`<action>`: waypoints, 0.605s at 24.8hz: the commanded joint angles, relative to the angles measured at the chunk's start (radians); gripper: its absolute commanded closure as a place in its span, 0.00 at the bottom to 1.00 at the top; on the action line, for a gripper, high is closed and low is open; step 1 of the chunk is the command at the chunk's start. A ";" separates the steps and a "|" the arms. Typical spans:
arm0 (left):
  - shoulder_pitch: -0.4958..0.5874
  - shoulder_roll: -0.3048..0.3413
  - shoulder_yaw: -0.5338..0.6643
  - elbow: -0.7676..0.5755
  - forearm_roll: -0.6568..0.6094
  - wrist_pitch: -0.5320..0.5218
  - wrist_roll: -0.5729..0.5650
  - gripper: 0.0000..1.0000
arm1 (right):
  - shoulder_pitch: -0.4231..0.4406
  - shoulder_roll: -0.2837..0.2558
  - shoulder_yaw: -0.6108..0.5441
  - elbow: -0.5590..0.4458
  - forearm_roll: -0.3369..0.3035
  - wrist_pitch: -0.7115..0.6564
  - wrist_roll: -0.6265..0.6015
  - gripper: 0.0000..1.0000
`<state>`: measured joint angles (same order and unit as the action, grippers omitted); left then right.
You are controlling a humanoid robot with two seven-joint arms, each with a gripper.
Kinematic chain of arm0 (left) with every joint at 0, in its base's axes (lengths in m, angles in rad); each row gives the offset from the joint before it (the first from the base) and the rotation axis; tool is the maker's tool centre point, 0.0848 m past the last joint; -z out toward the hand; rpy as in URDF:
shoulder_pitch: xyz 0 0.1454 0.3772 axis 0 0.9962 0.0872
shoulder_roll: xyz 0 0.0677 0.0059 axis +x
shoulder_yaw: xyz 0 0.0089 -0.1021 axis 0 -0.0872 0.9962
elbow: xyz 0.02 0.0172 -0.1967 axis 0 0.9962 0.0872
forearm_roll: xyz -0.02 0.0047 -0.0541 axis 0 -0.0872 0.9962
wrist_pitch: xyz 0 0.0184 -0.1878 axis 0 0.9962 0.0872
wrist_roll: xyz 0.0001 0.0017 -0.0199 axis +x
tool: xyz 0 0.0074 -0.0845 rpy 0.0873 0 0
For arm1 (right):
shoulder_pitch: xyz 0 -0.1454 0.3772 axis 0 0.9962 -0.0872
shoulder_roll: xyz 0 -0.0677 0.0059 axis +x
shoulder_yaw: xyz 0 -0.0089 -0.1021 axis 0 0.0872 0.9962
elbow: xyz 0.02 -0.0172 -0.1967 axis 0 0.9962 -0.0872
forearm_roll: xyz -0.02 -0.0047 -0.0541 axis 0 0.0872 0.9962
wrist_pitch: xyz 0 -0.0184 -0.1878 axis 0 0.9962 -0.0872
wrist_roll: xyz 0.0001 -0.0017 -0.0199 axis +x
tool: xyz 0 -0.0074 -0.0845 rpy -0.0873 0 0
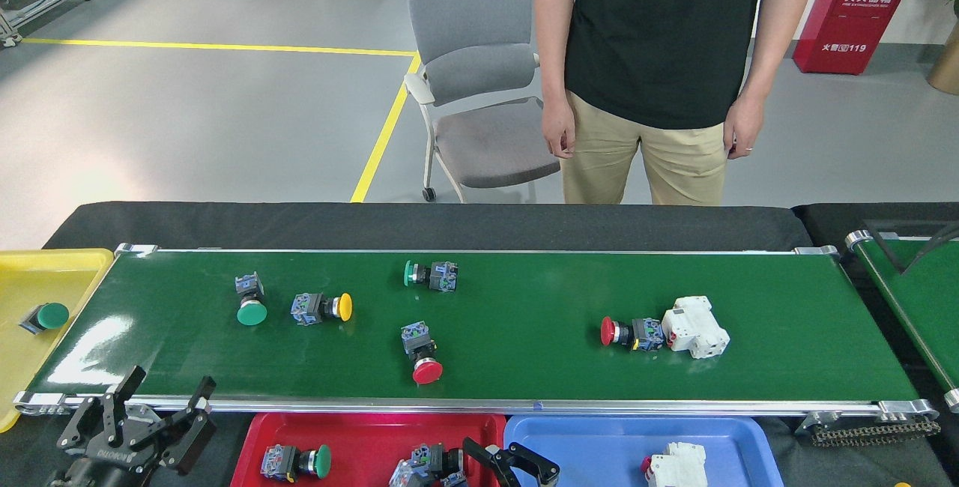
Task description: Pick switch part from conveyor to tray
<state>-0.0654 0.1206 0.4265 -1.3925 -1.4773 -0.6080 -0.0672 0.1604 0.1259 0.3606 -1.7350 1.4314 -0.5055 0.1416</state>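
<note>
Grey factory floor with yellow lines is stretching out behind a black-draped counter (419, 225), where a person (659, 60) in a black shirt is standing beside a grey chair (479, 75) and a red cabinet (854, 15) is sitting far off to the right.

On my left, my left pincer (135, 416) is hovering just below the near rail of the conveyor (524, 367), its fingers spreading wide apart and gripping nothing. On my right, my right pincer (513, 464) is hanging low over the seam between the red tray (359, 427) and the blue tray (599, 434); it is showing dark and cut off by the picture's edge, so I cannot tell whether it is apart or together.

Just left of that right pincer, the red tray is holding a green-capped switch (296, 463) and more switch parts (423, 466) bunched against my fingers. To its right, the blue tray is holding a white breaker (678, 464) with a red cap beside it. Beyond my left pincer, the yellow tray (45, 270) is holding one green-capped switch part (45, 317).

Farther away from both pincers, the belt is carrying a green-capped part (251, 301), a yellow-capped part (322, 308), a small green one (431, 275), a red-capped part (419, 348), and another red-capped part (629, 333) touching a white breaker block (695, 327).
</note>
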 commanded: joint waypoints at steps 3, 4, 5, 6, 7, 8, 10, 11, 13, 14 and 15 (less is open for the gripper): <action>-0.085 0.031 -0.083 0.079 -0.037 0.145 -0.023 0.00 | -0.085 0.027 -0.095 -0.017 -0.003 0.228 -0.007 0.00; -0.102 0.036 -0.097 0.104 -0.038 0.159 -0.023 0.00 | -0.104 0.026 -0.111 -0.015 -0.003 0.308 -0.007 0.00; -0.120 0.040 -0.104 0.128 -0.038 0.169 -0.023 0.00 | -0.122 0.023 -0.130 -0.015 -0.003 0.396 -0.011 0.00; -0.137 0.047 -0.107 0.151 -0.038 0.172 -0.023 0.00 | -0.131 0.021 -0.147 -0.014 -0.003 0.476 -0.019 0.00; -0.154 0.050 -0.109 0.170 -0.038 0.175 -0.023 0.00 | -0.133 0.017 -0.157 -0.012 -0.003 0.535 -0.033 0.00; -0.168 0.053 -0.109 0.193 -0.038 0.183 -0.023 0.00 | -0.131 0.003 -0.167 -0.014 -0.003 0.590 -0.059 0.00; -0.195 0.068 -0.111 0.247 -0.040 0.212 -0.020 0.00 | -0.107 -0.034 -0.193 -0.014 -0.003 0.657 -0.115 0.00; -0.211 0.076 -0.120 0.279 -0.040 0.232 -0.019 0.00 | -0.073 -0.049 -0.207 -0.014 -0.003 0.667 -0.123 0.00; -0.247 0.091 -0.153 0.339 -0.040 0.284 -0.014 0.00 | -0.006 -0.069 -0.216 -0.015 -0.005 0.664 -0.131 0.00; -0.264 0.099 -0.170 0.365 -0.040 0.312 -0.014 0.00 | 0.019 -0.080 -0.218 -0.017 -0.005 0.660 -0.145 0.00; -0.275 0.103 -0.184 0.386 -0.040 0.333 -0.014 0.00 | 0.037 -0.091 -0.218 -0.017 -0.005 0.660 -0.158 0.00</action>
<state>-0.3183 0.2083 0.2524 -1.0144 -1.5149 -0.3218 -0.0948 0.1959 0.0445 0.1467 -1.7372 1.4286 0.1444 0.0109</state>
